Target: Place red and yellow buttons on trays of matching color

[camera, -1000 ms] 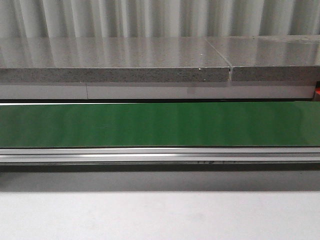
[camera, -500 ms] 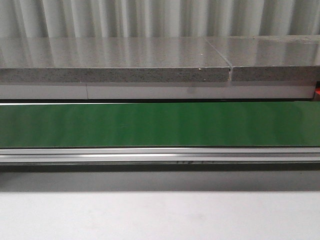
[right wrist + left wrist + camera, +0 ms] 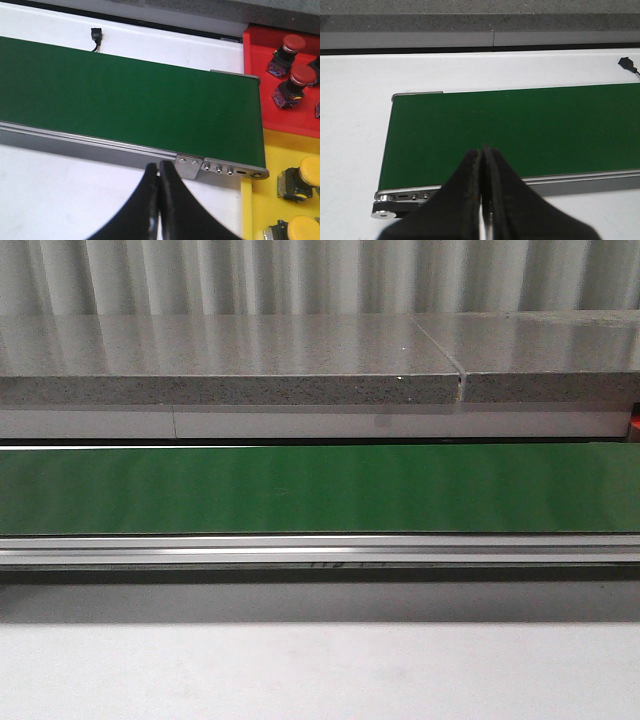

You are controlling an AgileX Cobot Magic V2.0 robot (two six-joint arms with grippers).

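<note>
The green conveyor belt [image 3: 320, 490] runs across the front view with no button on it. In the right wrist view a red tray [image 3: 260, 75] holds at least four red buttons [image 3: 293, 44] [image 3: 302, 76], and a yellow tray [image 3: 270, 200] below it holds two yellow buttons [image 3: 310, 167] [image 3: 302, 227]. My right gripper [image 3: 159, 172] is shut and empty, over the white table just short of the belt's end. My left gripper [image 3: 482, 157] is shut and empty, near the belt's other end [image 3: 410, 150].
A grey stone ledge [image 3: 230, 365] runs behind the belt. The belt's metal rail [image 3: 320, 550] fronts it. A black plug [image 3: 96, 35] with a cable lies on the white table [image 3: 60, 190] beyond the belt.
</note>
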